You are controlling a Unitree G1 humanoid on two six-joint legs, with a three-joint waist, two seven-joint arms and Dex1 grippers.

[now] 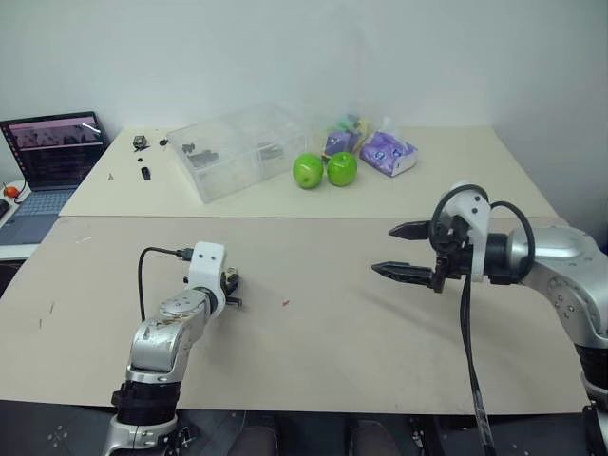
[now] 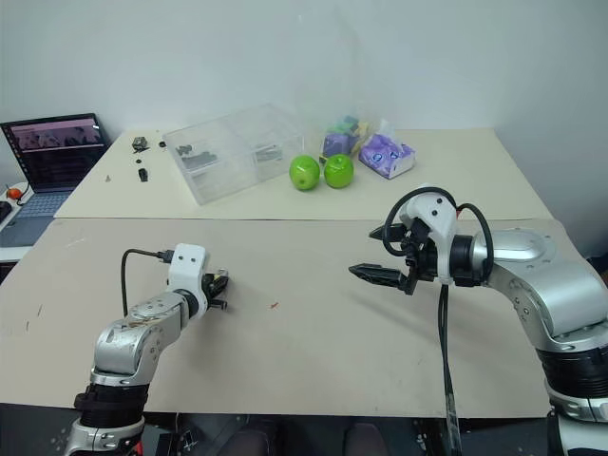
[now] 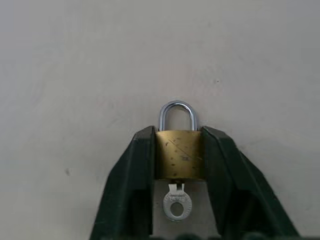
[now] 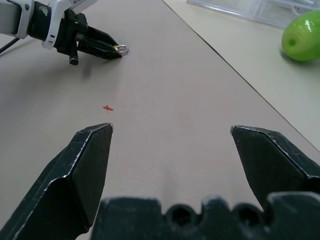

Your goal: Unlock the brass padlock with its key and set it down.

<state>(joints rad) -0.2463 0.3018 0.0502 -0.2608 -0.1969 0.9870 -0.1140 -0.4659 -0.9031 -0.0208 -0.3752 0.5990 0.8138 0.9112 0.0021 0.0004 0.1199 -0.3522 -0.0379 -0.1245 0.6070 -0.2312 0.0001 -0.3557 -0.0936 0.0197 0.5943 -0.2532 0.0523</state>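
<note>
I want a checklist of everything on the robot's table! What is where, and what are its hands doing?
Surface: beige table, tiny red speck.
Job's things: padlock between the left gripper's fingers, shackle closed, key in its keyhole.
Clutter: two apples, clear box, purple packets, small dark parts on the far table.
Grippers: left gripper shut on padlock, low by the table; right gripper open, raised, empty.
Cables: black cable on right arm, another on left.
Surroundings: laptop, white wall.
</note>
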